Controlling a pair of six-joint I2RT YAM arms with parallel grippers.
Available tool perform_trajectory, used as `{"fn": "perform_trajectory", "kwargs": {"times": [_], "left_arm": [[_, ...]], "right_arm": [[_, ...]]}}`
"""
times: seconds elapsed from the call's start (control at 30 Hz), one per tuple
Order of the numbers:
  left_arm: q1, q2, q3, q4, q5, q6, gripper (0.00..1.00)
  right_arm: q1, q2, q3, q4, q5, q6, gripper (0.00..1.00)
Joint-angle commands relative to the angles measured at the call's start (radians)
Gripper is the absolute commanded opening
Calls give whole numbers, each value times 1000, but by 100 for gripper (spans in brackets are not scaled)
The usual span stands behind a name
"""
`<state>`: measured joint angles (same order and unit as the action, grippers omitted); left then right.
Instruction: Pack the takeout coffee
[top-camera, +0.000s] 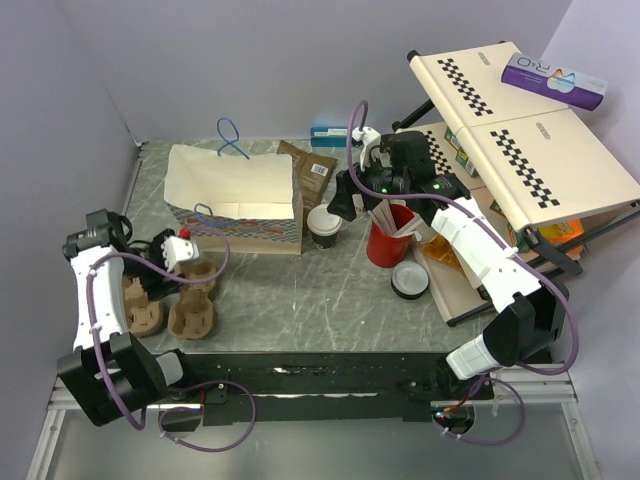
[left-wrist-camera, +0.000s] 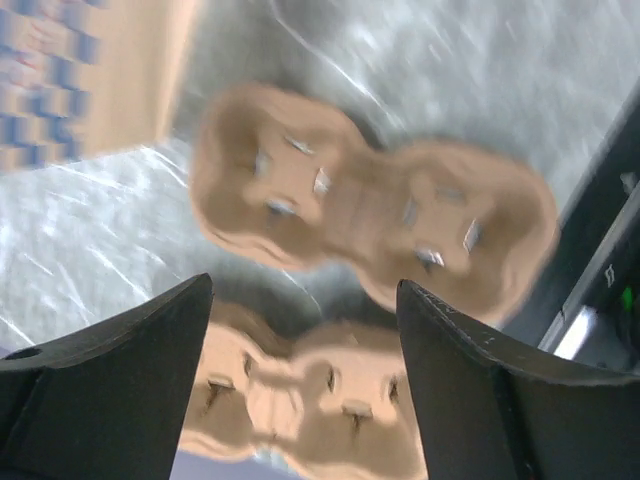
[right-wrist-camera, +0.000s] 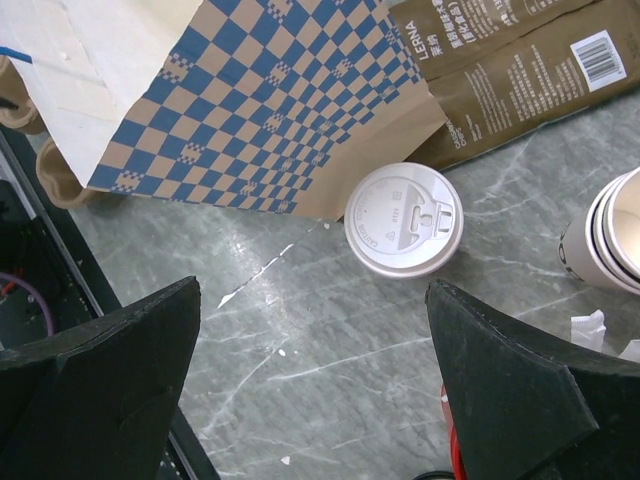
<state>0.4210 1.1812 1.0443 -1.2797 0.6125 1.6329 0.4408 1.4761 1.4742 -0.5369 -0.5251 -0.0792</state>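
Note:
The takeout coffee (top-camera: 323, 226), a small cup with a round white lid (right-wrist-camera: 404, 219), stands upright on the marble table just off the right corner of the checkered paper bag (top-camera: 235, 200). My right gripper (top-camera: 342, 203) hovers above it and slightly to its right, open (right-wrist-camera: 312, 290), with bare table between the fingers and the lid just ahead of the right fingertip. My left gripper (top-camera: 184, 260) hangs open (left-wrist-camera: 305, 290) over two brown pulp cup carriers (left-wrist-camera: 370, 225) at the left of the table, holding nothing.
The bag (right-wrist-camera: 270, 90) stands upright, with a brown pouch (right-wrist-camera: 520, 60) behind the coffee. A stack of lidless cups (right-wrist-camera: 610, 235) and a red cup of sticks (top-camera: 388, 235) stand right of it. A black-rimmed lid (top-camera: 410, 280) lies nearer.

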Motion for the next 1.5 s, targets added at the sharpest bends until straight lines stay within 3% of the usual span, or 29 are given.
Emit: {"fn": "perform_trajectory", "kwargs": {"times": [0.0,0.17,0.23,0.37,0.47,0.5,0.57,0.6,0.7,0.9,1.2,1.47], "left_arm": [[-8,8,75,166,182,-222,77],[-24,-5,30,-84,97,184,80],[-62,-22,-33,-90,3,219,80],[-117,-54,-130,-49,-26,208,78],[-175,-107,-234,122,-39,26,76],[-215,-126,-254,175,-49,-139,75],[-241,-135,-291,324,-86,-319,72],[-251,-135,-294,365,-101,-504,71],[-252,-100,-280,466,-183,-780,68],[-252,-89,-299,468,-230,-863,72],[-252,20,-247,425,-355,-1223,58],[-252,67,-234,454,-396,-1274,60]], "right_arm": [[1,-7,49,18,-16,3,99],[1,-23,20,23,-12,-2,99],[-1,-26,12,31,-18,5,99],[3,-26,8,45,-23,13,99],[3,-33,1,41,-23,12,99],[1,-36,-3,41,-21,10,99],[3,-45,-11,40,-19,9,99],[1,-49,-21,40,-18,7,99],[1,-60,-40,41,-16,7,99],[1,-50,-40,43,-29,19,99],[1,-37,-26,45,-24,21,99],[1,-43,-43,49,-29,22,99]]}}
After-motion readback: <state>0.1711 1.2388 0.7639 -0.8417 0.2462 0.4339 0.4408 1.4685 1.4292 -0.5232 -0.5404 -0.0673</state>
